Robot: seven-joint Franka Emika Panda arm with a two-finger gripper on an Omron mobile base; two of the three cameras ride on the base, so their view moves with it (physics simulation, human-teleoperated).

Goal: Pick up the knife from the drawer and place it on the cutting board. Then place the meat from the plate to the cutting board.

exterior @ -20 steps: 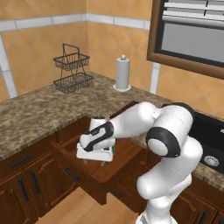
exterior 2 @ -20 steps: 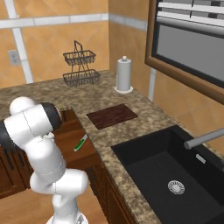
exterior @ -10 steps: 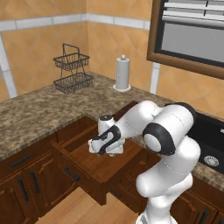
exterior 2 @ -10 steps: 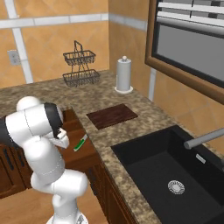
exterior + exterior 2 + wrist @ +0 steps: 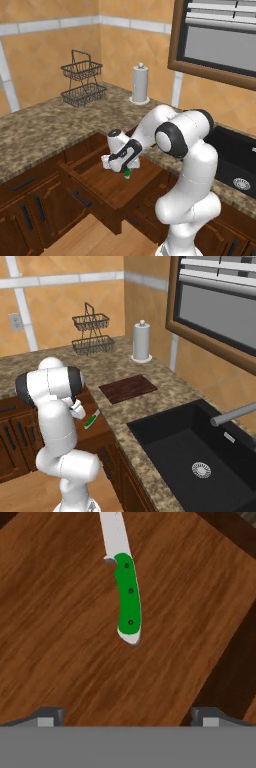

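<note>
- Step in hand, as judged from the scene: reach into the open drawer (image 5: 112,187) and take the knife (image 5: 126,587).
- Knife position: it lies flat on the drawer floor. In the hand view it sits in the upper centre of the frame, blade running off the top edge, green handle pointing down toward the fingertips. In the right base view its green handle (image 5: 91,420) shows just right of the arm, at frame centre-left.
- Gripper (image 5: 125,718) state: the fingers are spread wide with nothing between them; the two tips (image 5: 47,716) stand at the bottom left and bottom right of the hand view. In the left base view the gripper (image 5: 120,162) hangs over the drawer at frame centre, with a speck of green just below it.
- Alignment: the handle runs nearly at right angles to the line joining the tips, so closing across the handle's narrow width looks feasible without further roll.
- Advance: move the hand forward, toward the top of the hand view, until the handle lies midway between the tips; then descend.
- Grasp point: aim for the middle of the green handle, not the blade.
- Caution: the knife is thin and flat, so descend until the tips almost touch the wood before closing.
- Destination: the board (image 5: 128,388) lies on the counter (image 5: 150,421), left of the sink (image 5: 200,456) in the right base view.
</note>
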